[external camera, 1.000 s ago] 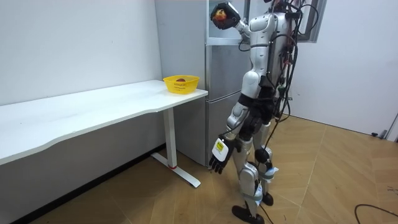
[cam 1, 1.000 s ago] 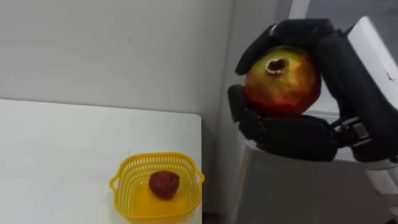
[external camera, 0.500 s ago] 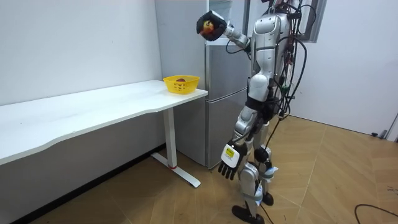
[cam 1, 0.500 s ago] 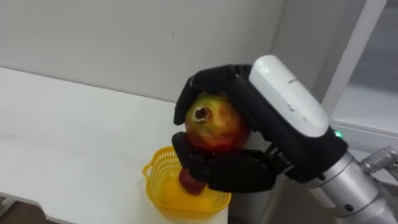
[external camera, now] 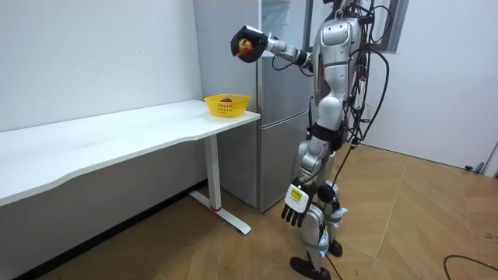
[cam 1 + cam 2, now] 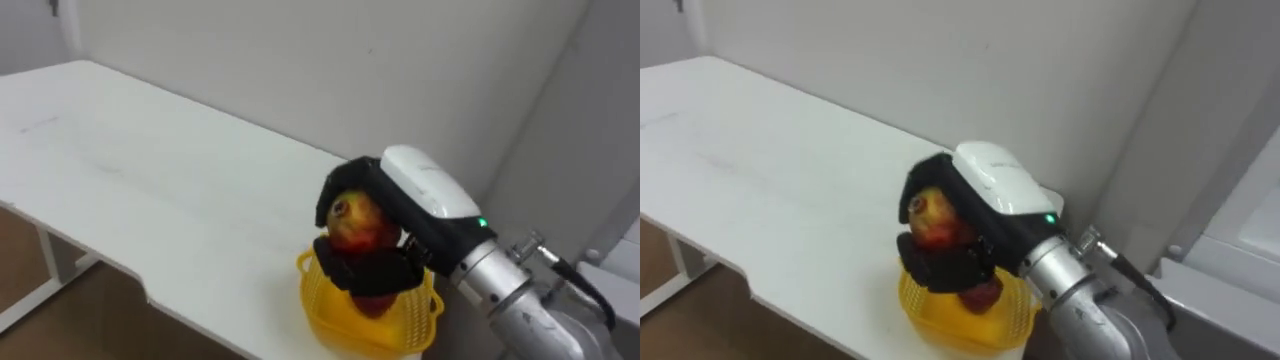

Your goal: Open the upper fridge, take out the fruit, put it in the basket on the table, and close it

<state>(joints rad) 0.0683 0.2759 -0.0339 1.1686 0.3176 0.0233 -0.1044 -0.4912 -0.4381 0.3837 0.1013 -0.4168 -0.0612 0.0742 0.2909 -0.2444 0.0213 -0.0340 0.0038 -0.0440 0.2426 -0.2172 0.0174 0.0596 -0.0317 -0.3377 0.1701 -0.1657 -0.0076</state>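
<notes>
A red-and-yellow round fruit [image 6: 357,224] sits in my right hand [image 6: 424,192], whose dark fingers curl round it. The hand hangs in the air just above a yellow plastic basket [image 6: 326,309] at the near end of the white table [image 6: 150,180]. A small dark red fruit [image 6: 983,293] lies in the basket, partly hidden by the fingers. In the room view the raised right hand [image 5: 250,39] holds the fruit [image 5: 245,46] higher than the basket [image 5: 226,105], beside the fridge [image 5: 280,132]. My left hand [image 5: 296,215] hangs by my leg, fingers relaxed.
The grey fridge stands right against the table's end, and I stand in front of it. A pale wall [image 6: 300,70] runs behind the long table. The table's front edge [image 6: 150,295] drops to a wooden floor [image 5: 194,249].
My right hand has carried the fruit away from the fridge top toward the table, now over the basket. The eye view has swung toward the table. My left hand has swung slightly.
</notes>
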